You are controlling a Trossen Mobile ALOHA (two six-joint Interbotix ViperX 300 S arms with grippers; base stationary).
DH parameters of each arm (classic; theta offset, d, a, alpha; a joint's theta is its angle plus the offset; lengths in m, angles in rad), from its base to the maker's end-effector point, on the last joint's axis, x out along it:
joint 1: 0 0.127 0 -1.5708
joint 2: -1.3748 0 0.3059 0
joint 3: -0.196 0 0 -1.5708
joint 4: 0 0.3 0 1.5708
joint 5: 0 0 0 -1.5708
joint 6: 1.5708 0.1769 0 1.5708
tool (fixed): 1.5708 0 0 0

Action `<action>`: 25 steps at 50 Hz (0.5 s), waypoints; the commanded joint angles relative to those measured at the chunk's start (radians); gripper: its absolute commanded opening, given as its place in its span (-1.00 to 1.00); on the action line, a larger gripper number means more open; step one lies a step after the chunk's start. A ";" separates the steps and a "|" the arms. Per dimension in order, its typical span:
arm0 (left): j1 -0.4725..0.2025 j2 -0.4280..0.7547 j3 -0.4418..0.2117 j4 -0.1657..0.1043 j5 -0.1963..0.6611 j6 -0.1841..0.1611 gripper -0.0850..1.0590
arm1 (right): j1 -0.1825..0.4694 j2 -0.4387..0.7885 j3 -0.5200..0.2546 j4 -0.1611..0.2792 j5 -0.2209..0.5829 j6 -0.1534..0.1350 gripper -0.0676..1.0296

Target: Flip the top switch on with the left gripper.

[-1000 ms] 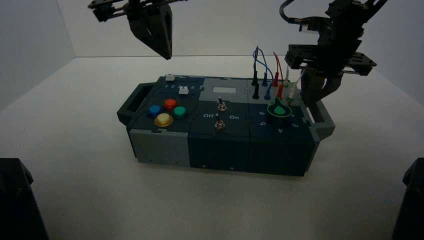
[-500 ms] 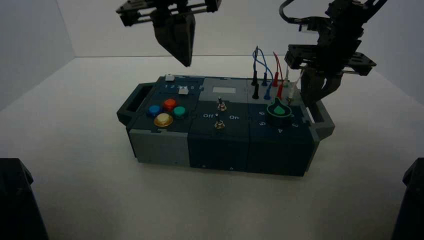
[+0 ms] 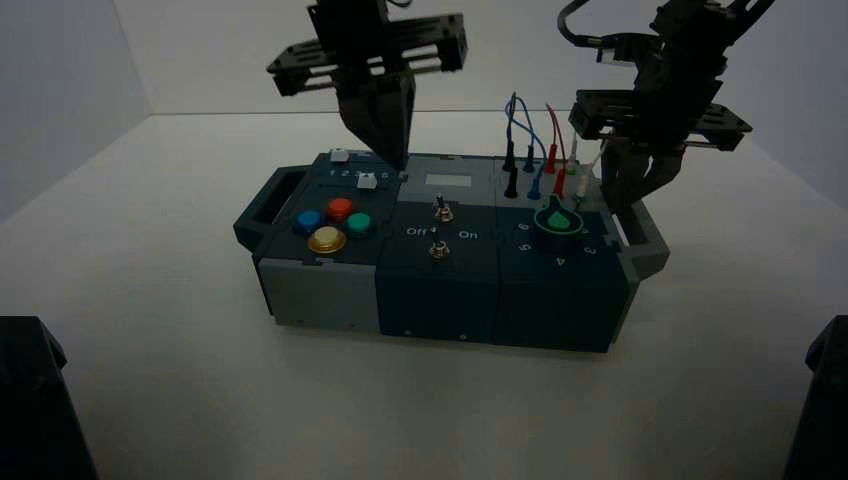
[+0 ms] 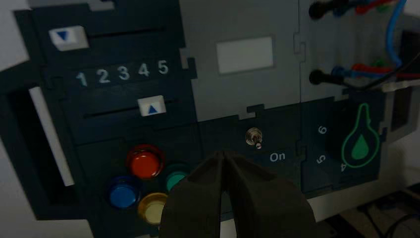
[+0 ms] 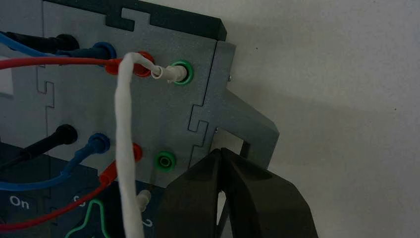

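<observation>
Left gripper (image 3: 392, 152) descended over box (image 3: 440, 290); white table (image 3: 150, 300).

Your left gripper (image 3: 394, 150) hangs in the upper centre of the high view, its perforated crossbar tilted slightly and its two tapered fingers pointing straight down. The fingers are pressed together into a single wedge; the left wrist view confirms this, showing the fingertips (image 4: 221, 157) meeting at a point in the lower centre of the frame.

Your right gripper (image 3: 637, 195) sits in the upper right of the high view, arm bent above it, fingers directed downward. In the right wrist view its fingertips (image 5: 220, 153) likewise meet at a closed point at lower centre.
</observation>
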 commanded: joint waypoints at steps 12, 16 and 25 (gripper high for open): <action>-0.025 0.040 -0.058 -0.002 -0.014 0.000 -0.91 | -0.002 0.040 0.021 -0.018 -0.060 -0.015 -0.92; -0.029 0.041 -0.063 -0.003 -0.014 0.000 -0.91 | -0.002 0.046 0.021 -0.018 -0.060 -0.015 -0.92; -0.038 0.046 -0.072 -0.006 -0.014 0.000 -0.91 | -0.002 0.048 0.031 -0.018 -0.063 -0.015 -0.92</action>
